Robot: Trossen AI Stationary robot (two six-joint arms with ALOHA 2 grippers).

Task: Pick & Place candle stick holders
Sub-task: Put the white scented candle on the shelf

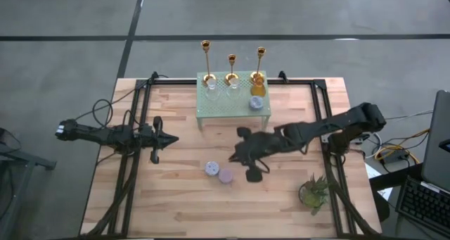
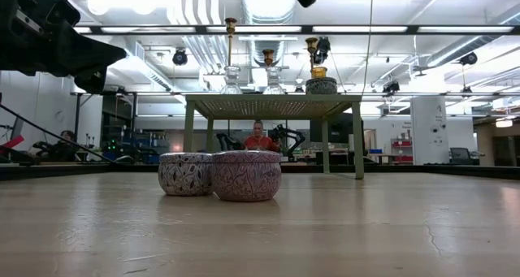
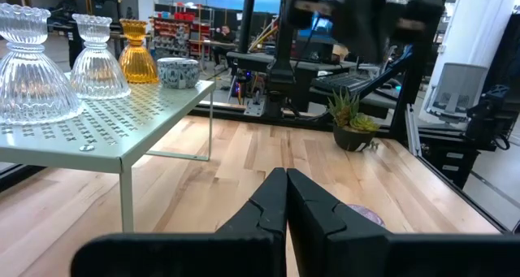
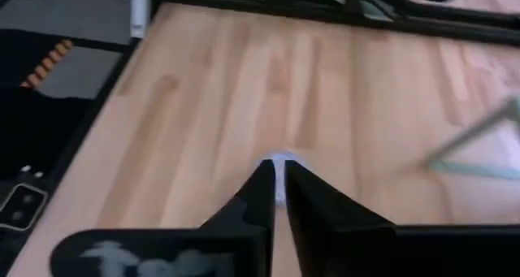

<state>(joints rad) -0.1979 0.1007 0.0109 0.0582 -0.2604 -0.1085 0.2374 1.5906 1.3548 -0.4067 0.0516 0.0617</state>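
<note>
Three gold candle stick holders [image 1: 206,57] [image 1: 231,67] [image 1: 261,60] stand upright in a row at the back of a small green perforated shelf [image 1: 225,106]. In the low view [image 2: 231,41] they rise above the clear glass holders and the amber jar there; their feet are hidden. My left gripper [image 1: 172,138] is shut and empty above the table, left of the shelf. My right gripper [image 1: 238,155] is shut and empty above the table in front of the shelf, near two patterned tins.
On the shelf stand two clear glass holders [image 3: 24,66], an amber jar [image 3: 136,54] and a patterned tin [image 3: 177,72]. Two patterned tins [image 1: 211,168] [image 1: 225,175] sit on the wooden table mid-front. A small potted plant [image 1: 313,191] stands at the near right.
</note>
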